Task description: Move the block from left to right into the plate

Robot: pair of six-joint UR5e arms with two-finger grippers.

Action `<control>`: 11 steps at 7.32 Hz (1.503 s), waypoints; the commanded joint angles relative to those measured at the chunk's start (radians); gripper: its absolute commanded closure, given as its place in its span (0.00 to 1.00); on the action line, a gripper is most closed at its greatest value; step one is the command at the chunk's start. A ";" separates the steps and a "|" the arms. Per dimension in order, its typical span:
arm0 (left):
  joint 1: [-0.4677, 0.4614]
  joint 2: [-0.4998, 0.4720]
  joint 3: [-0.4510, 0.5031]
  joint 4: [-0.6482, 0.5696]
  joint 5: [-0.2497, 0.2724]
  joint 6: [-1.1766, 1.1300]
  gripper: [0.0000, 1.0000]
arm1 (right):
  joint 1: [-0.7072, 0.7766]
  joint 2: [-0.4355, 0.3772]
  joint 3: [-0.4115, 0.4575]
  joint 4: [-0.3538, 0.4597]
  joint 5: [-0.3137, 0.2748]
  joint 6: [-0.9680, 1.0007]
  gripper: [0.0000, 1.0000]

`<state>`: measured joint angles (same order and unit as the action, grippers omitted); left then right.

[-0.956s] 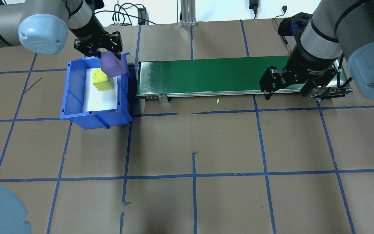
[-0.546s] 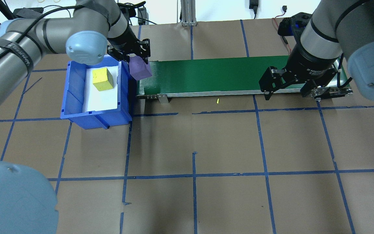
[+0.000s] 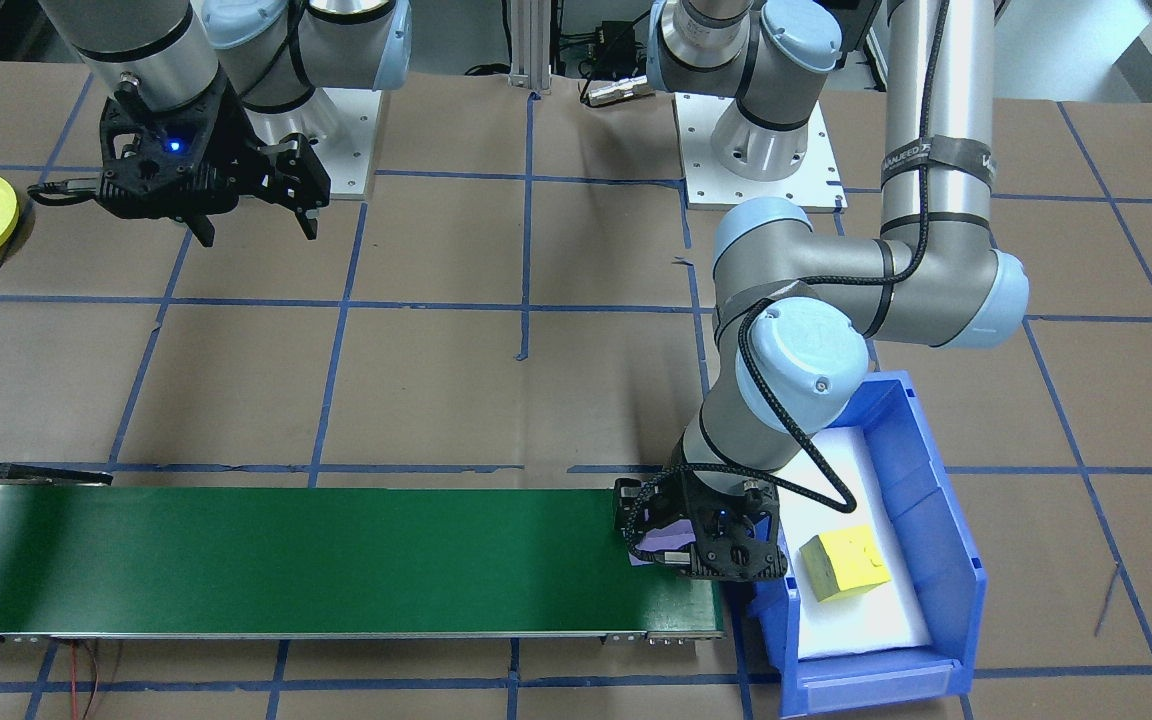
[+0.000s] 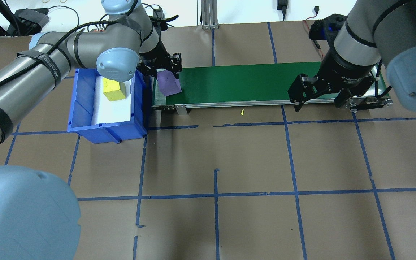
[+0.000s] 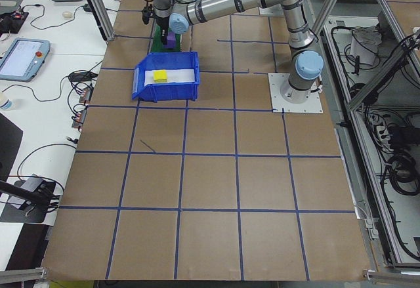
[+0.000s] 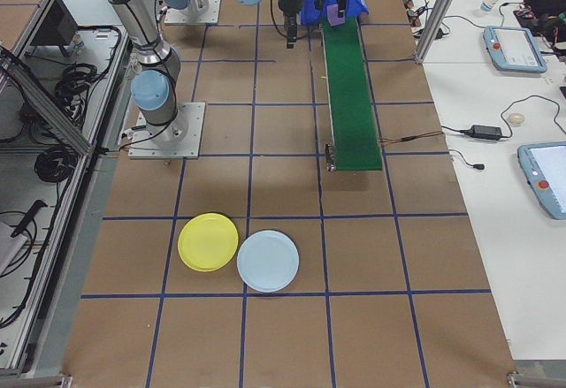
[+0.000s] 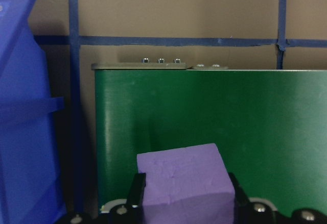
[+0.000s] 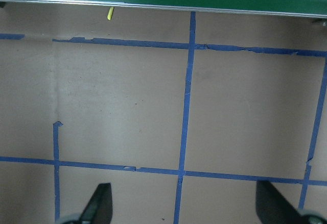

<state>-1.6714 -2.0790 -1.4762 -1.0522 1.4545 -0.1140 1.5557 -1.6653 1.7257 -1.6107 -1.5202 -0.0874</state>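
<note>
**Purple block held over the belt's left end**

You see the left gripper point(image 4: 166, 72) clamped on the purple foam cube point(image 4: 169, 83), its fingers pressing the cube's two sides in the left wrist view point(image 7: 185, 185). The cube sits low over the long green conveyor belt point(image 4: 251, 85), at the belt's 9 o'clock end in the overhead view; you cannot tell whether it touches the surface. Just beside that end, at the cube's 9 o'clock, stands the blue plastic bin point(image 4: 85, 115) with a white foam liner, and in it lies a yellow foam cube point(image 4: 114, 90), tilted.

Your right gripper point(image 4: 318, 101) hovers at the belt's 3 o'clock end, over the table in front of it, jaws spread wide and holding nothing; in the right wrist view both fingertips point(image 8: 99, 203) frame bare brown paper crossed by blue tape.

The small round bright yellow plastic plate point(image 6: 208, 241) lies on the table well apart from the belt, touching or nearly touching a pale blue round plate point(image 6: 268, 261) at its 4 o'clock in the right-side view.

On writing: the right gripper's body carries white lettering that begins "2F"; the rest is too small to read. A dark strap on the left arm bears white letters, not legible.

A small yellow scrap point(image 4: 242, 112) lies on the paper just in front of the belt.
</note>
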 commanded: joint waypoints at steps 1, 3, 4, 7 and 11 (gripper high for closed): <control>-0.002 0.044 -0.001 0.026 0.001 0.017 0.00 | 0.000 0.001 0.000 0.002 0.000 0.000 0.00; 0.018 0.166 0.013 -0.087 0.014 0.034 0.00 | 0.000 0.001 0.000 0.002 0.000 0.000 0.00; 0.092 0.168 0.008 -0.098 0.017 0.054 0.00 | 0.000 0.001 0.000 0.000 0.000 0.000 0.00; 0.184 0.087 0.033 -0.071 0.095 0.042 0.00 | 0.000 0.001 0.000 0.002 -0.002 0.000 0.00; 0.240 -0.016 0.016 0.001 0.080 -0.004 0.00 | -0.012 0.107 0.002 -0.141 0.065 -0.003 0.00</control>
<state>-1.4351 -2.0716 -1.4469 -1.0726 1.5348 -0.1048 1.5515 -1.6284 1.7285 -1.6542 -1.5035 -0.0888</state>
